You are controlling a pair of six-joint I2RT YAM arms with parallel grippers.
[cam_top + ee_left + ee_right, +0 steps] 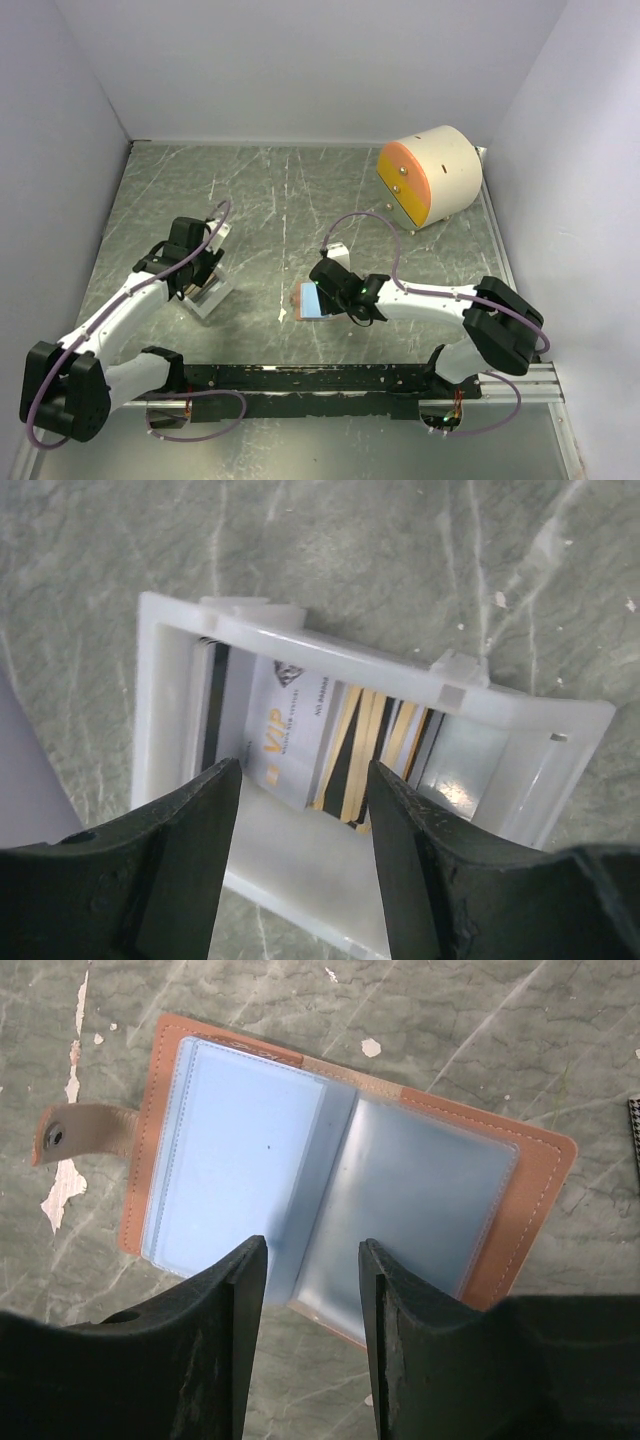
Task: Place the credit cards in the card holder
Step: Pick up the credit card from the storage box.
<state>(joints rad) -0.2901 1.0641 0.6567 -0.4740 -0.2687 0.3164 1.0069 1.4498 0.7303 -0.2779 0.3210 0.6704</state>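
The credit cards stand on edge in a white tray: a white one printed "VIP" in front, with amber and black ones beside it. My left gripper hangs open just over the tray's near side, with only the tray floor between its fingers. The card holder lies open and flat on the table, brown with clear inner pockets, its snap strap sticking out to the left. The left pocket looks light blue. My right gripper is open above the holder's near edge, holding nothing.
A big cream cylinder with an orange face lies at the back right. The tray sits left of centre and the card holder mid-table. White walls close in three sides. A black rail runs along the near edge.
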